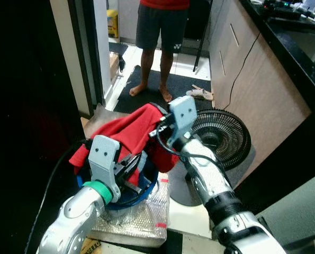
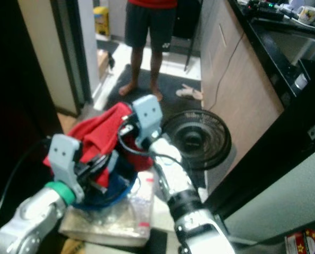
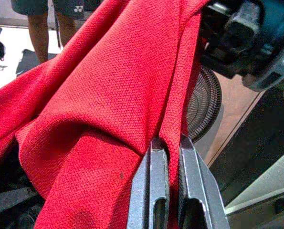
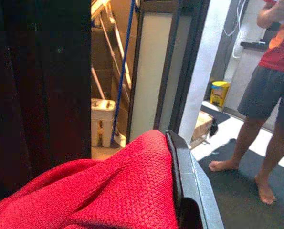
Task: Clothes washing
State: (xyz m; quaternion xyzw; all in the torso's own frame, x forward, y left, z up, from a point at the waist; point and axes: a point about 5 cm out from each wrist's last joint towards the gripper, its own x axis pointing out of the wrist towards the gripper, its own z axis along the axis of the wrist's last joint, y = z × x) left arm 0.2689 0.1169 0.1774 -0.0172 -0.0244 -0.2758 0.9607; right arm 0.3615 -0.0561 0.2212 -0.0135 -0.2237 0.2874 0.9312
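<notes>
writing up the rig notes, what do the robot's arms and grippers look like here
Both arms are silver metal tubes with black ribbed joint bands. The left arm has a green ring at the wrist, below a pale grey-blue block with two small holes. The right arm ends in a like block, with a black cable looping beside it. The left gripper has long, flat, dark grey fingers with slotted cut-outs.

Both arms reach forward, left end effector and right end effector clamped.

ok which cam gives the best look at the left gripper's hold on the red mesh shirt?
Left wrist view: the left gripper has both fingers pinched on a fold of the red mesh shirt, close up. The eye views show the shirt held up between the two grippers above a blue basket; the right wrist view shows cloth beside one finger.
</notes>
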